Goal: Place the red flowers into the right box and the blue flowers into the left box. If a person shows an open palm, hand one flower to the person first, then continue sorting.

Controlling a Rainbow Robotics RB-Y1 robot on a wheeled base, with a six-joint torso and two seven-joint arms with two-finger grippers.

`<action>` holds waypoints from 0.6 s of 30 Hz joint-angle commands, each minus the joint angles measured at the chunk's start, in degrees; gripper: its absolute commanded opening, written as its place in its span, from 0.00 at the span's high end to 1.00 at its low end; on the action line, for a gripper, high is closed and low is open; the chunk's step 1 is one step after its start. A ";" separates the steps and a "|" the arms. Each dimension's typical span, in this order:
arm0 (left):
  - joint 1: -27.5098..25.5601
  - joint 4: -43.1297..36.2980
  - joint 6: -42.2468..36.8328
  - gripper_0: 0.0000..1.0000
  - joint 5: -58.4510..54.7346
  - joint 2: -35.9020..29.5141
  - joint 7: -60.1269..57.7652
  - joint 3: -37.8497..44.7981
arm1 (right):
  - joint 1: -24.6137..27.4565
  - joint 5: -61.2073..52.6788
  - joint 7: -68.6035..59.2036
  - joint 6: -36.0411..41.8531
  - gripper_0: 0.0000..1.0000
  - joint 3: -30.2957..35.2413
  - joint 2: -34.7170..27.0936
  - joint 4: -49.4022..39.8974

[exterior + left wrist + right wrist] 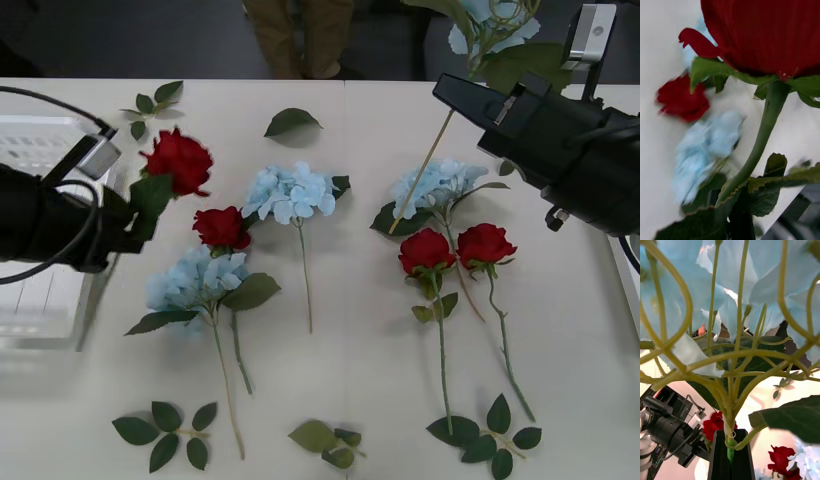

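Red flowers and blue flowers lie spread over the middle of the tabletop (pixel 350 400), with two more lifted off it. The left gripper (pixel 128 225), near the left edge, pinches the stem of a red rose (pixel 178 160) that stands up just above the inner rim of the left box (pixel 40 330), a white tray at the left edge. The right gripper (pixel 470 95), over the far right part of the tabletop, is clamped on the stem of a blue flower (pixel 495 20) held high, its long stem slanting down toward a blue cluster (pixel 437 185) lying on the table. In the right wrist view the black fingers (pixel 732 457) close on the stem base, and the blue petals (pixel 733 273) fan out above.

On the table, a second blue cluster (pixel 292 192) lies near the centre and a third (pixel 198 280) toward the left, with a rose (pixel 222 227) touching it. Two roses (pixel 428 250) (pixel 486 244) lie side by side right of centre. Loose leaf sprigs (pixel 165 430) sit along the near edge and at the far left. Bare table runs between the flower rows. A sliver of the right box (pixel 630 270) shows at the right edge.
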State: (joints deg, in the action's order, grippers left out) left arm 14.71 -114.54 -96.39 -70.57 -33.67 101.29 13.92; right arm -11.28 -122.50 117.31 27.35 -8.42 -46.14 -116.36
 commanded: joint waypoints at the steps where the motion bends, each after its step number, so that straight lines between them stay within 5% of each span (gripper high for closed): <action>1: 2.34 -1.04 7.62 1.00 -5.90 5.90 10.51 -1.96 | -1.82 -0.20 0.82 0.42 1.00 0.34 -0.18 -1.50; 14: 1.90 -1.04 31.88 1.00 -13.54 13.81 29.32 -15.23 | 3.28 6.75 0.73 1.83 1.00 1.31 -11.60 4.91; 18: 1.55 -1.04 45.94 1.00 -14.51 13.81 29.67 -23.76 | 6.44 13.52 -0.06 5.70 1.00 1.31 -17.23 9.66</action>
State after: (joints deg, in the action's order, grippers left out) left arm 14.81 -114.50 -55.81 -83.95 -20.70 126.13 -4.55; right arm -7.59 -111.71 117.30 31.25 -8.39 -58.17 -108.77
